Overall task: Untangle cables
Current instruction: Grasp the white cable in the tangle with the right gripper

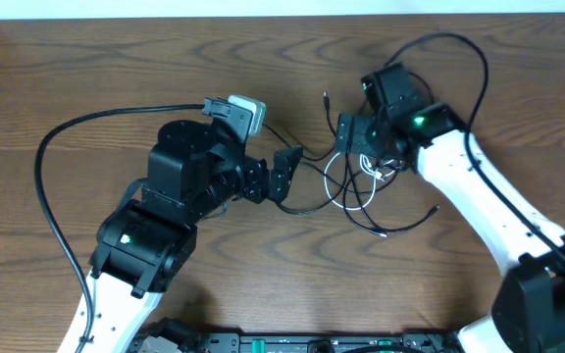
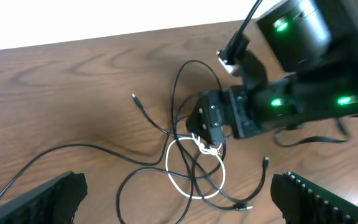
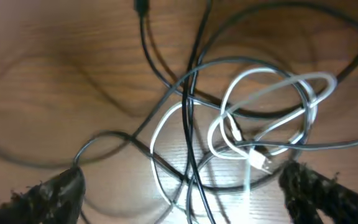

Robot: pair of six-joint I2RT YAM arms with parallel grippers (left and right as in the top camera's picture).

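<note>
The black two-finger right gripper [image 3: 182,186], opened wide, is held directly over the knot of thin black and white cables [image 3: 186,90].

Both arms are showing white link shells and black joint housings: left arm [image 1: 165,191] lower left, right arm [image 1: 479,186] at right. I'm seeing green status lights [image 1: 419,123] glowing, thick black leads [image 1: 39,172] looping off, and the left gripper [image 2: 182,202] carrying black, rough-textured fingers [image 2: 39,199].

Dark brown wood-grain table [image 1: 116,69], white strip [image 1: 263,8] beyond its far edge, soft even light
</note>
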